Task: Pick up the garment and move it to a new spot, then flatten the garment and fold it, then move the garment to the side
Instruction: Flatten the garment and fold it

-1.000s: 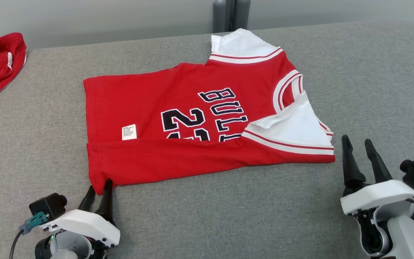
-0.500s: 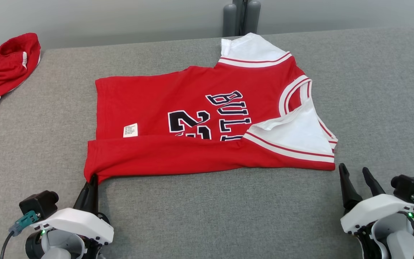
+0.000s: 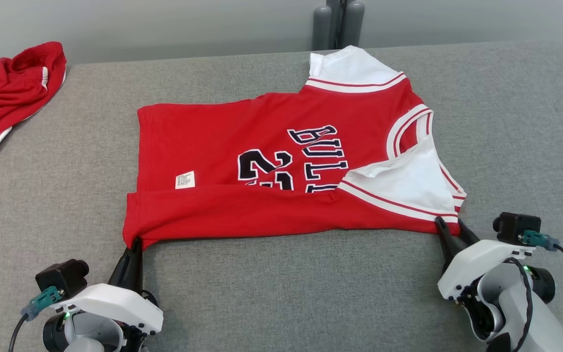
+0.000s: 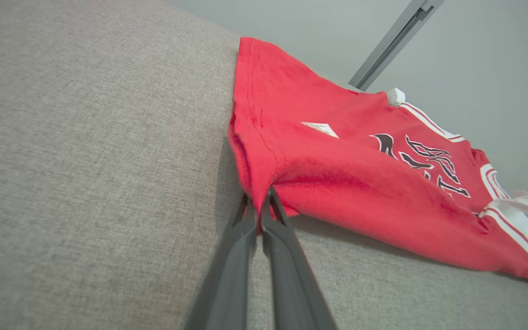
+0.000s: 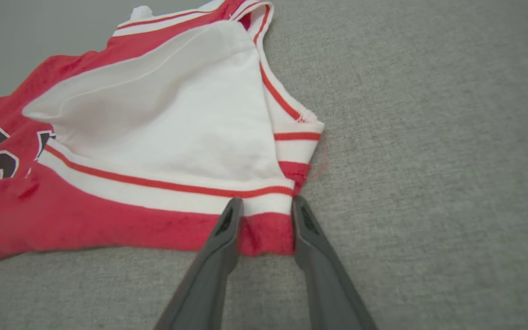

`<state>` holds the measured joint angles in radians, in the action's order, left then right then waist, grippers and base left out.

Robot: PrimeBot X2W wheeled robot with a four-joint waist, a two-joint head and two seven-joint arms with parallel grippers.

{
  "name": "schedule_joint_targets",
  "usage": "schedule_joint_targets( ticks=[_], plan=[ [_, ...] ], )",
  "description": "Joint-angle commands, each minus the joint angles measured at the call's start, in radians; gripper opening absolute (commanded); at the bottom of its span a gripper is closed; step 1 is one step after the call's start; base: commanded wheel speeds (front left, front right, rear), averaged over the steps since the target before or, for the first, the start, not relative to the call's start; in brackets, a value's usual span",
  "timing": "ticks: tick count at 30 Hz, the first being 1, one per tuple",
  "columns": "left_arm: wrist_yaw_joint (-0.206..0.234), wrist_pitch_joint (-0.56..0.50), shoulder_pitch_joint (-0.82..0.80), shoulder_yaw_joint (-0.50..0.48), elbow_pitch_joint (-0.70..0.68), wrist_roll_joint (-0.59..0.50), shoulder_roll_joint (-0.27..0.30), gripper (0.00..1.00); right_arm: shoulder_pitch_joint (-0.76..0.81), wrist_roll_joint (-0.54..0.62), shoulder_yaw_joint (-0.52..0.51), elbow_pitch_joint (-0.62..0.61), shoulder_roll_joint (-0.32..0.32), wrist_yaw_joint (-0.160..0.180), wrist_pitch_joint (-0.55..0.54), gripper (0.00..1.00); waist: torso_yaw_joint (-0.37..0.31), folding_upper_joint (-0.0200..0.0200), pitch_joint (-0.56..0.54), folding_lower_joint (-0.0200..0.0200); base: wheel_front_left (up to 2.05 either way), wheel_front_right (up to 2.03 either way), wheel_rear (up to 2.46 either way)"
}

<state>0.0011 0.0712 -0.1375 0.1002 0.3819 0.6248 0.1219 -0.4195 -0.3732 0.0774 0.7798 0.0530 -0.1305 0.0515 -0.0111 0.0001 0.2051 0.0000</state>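
The red, white-trimmed knit basketball jersey lies mid-way on the grey woven surface, its 7 o'clock corner clamped in the left gripper, its 5 o'clock corner between the right gripper's parted jaws, with grey cloth stretching toward 3 and 6 o'clock.

The claw rises from the bottom edge with its two dark fingers pressed together, and the nearest corner of the red shirt is pinched between the tips. From the claw the shirt spreads ahead and to the right over a grey cloth surface. A small white label lies ahead of the claw, a little to the right, and black letters sit farther right. Far ahead, a grey post stands against a pale wall.
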Motion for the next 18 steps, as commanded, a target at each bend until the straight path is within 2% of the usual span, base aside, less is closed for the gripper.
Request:
schedule_joint_targets(
  ticks=[1,2,7,10,18],
  plan=[
    [-0.002,0.008,-0.006,0.001,-0.001,0.000,0.006,0.00,-0.001,-0.010,0.016,0.030,-0.003,0.000,-0.013,0.24,0.003,-0.0001,-0.001,0.0000,0.00,0.00,0.00],
    [-0.003,0.010,-0.006,0.002,0.000,0.000,0.005,0.00,-0.006,-0.017,0.021,0.038,-0.003,0.000,-0.012,0.00,0.003,-0.0001,-0.002,0.0000,0.00,0.00,0.00],
    [-0.017,0.019,0.003,0.011,-0.004,-0.001,0.009,0.00,-0.018,-0.052,0.025,0.023,0.002,0.000,0.022,0.00,0.003,-0.0001,-0.008,0.0000,0.00,0.00,0.00],
    [-0.029,0.020,0.019,0.020,-0.016,-0.001,0.012,0.00,0.004,-0.080,0.021,-0.011,0.034,0.000,0.035,0.00,0.004,-0.0001,-0.014,0.0000,0.00,0.00,0.00],
    [-0.041,-0.017,0.120,0.041,-0.105,0.003,0.042,0.00,0.161,-0.118,-0.012,-0.193,0.105,0.000,0.014,0.00,-0.007,-0.0001,-0.025,0.0000,0.00,0.00,0.00]
  ],
)
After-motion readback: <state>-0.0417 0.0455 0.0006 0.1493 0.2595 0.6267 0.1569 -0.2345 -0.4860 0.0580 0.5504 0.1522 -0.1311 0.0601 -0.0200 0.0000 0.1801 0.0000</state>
